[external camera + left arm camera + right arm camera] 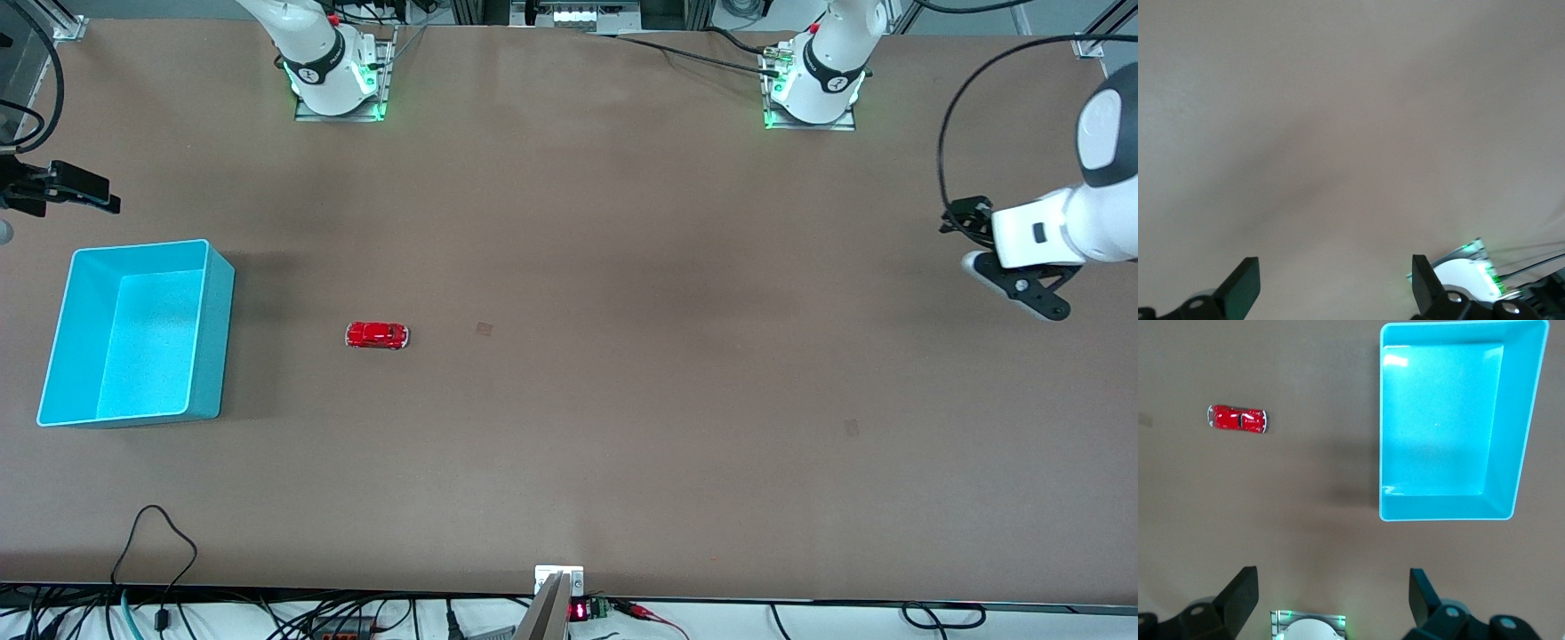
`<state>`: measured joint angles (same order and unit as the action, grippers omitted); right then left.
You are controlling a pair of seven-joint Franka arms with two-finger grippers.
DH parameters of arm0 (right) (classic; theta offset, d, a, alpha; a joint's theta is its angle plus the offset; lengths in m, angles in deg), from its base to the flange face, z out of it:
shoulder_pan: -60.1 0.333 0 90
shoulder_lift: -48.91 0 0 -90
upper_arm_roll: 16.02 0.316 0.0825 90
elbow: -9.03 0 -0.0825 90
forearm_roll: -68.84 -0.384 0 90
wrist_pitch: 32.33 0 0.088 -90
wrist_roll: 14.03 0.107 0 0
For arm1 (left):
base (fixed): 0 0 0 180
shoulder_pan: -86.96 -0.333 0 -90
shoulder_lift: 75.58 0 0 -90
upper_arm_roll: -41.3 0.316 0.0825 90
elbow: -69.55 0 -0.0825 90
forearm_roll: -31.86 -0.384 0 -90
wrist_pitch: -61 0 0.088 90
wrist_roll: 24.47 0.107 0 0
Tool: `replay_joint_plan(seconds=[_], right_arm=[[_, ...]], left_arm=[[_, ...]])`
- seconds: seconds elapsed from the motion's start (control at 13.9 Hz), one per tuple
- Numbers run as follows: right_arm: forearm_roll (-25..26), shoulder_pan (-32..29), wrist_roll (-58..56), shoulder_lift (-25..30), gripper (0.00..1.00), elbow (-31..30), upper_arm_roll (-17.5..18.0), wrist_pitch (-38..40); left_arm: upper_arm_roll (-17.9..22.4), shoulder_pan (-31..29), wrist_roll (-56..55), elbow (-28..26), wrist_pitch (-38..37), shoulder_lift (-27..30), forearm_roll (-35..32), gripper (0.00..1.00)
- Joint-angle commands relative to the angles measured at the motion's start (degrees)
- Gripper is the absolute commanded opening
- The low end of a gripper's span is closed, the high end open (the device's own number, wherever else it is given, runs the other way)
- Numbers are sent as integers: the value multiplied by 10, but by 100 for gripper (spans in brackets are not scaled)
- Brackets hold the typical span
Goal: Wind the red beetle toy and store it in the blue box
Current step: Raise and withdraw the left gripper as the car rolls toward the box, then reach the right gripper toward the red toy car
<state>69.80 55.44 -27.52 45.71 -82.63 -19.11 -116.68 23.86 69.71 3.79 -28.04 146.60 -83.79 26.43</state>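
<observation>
We see the red beetle toy [378,335] sitting on its wheels on the bare brown table [622,400], toward the right arm's end, well apart from the blue box [213,338], which stands nearer that same end with nothing in it. Both are untouched. The front view catches the left gripper [1022,289] up over the left arm's end of the table, far from the toy, and the right gripper [71,188] at the edge of the frame just above the box's farther end. That view doesn't show finger spacing well; the wrist views do. Left wrist view: left gripper [1331,283] fingers spread wide, nothing between them, only table below. Right wrist view: right gripper [1331,597] also spread and holding nothing, looking down on toy [1238,419] and box [1525,440] together.
</observation>
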Motion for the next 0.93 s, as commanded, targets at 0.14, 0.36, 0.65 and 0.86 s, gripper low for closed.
replay_joint_plan(seconds=[0.14,0.36,0.65,0.86], right_arm=[[-9,3,-79,-4,100,-8,0,26],[-28,-5,-135,0,100,-44,35,-11],[-23,-78,-172,4,100,-84,194,-91],[-12,-74,-229,6,100,-126,243,-134]], left_arm=[[-81,-2,-185,99,-100,-6,3,100],[-81,5,-217,113,-101,-3,4,100],[106,122,-320,75,6,39,82,100],[149,171,-321,-12,104,104,78,100]])
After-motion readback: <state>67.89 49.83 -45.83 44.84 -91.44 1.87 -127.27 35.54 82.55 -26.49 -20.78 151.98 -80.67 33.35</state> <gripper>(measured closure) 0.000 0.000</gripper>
